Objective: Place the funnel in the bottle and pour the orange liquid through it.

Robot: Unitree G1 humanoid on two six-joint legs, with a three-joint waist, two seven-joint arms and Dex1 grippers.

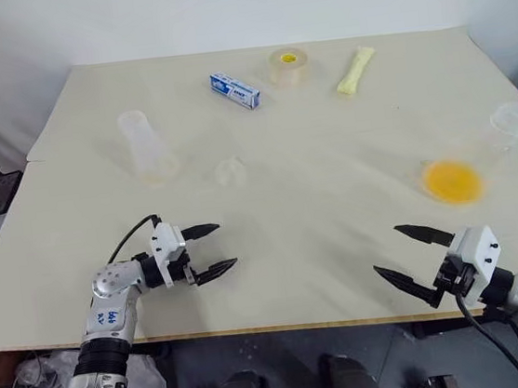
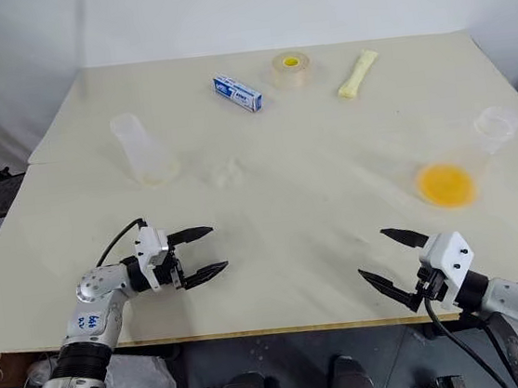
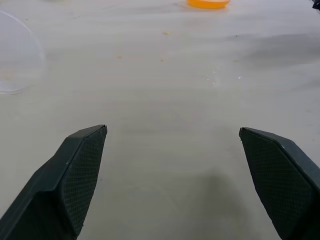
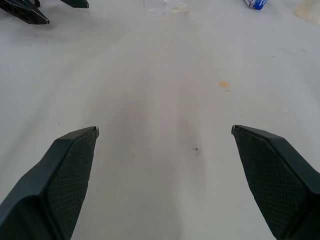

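So the first job, I think, is to pick up the funnel (image 1: pixel 231 171) and set it in the bottle (image 1: pixel 148 148). To do it well, the left tool (image 1: pixel 211 250) should come down slowly over the small clear funnel, pinch its rim softly so it does not pop away, then lower the short spout straight into the bottle's neck. The bottle is light and clear, so a bump could tip it.

Both tools are spread wide and hold nothing. The left tool hangs over the near part of the bench (image 1: pixel 328 139), and the funnel lies farther out from it, a bit toward the middle. The bottle stands just beside the funnel, on its left side, also farther out than the left tool.

The orange liquid (image 1: pixel 451 180) sits in a clear flask standing on the right side of the bench. The right tool (image 1: pixel 406 253) hangs near the front edge, and the liquid is past it, farther out.
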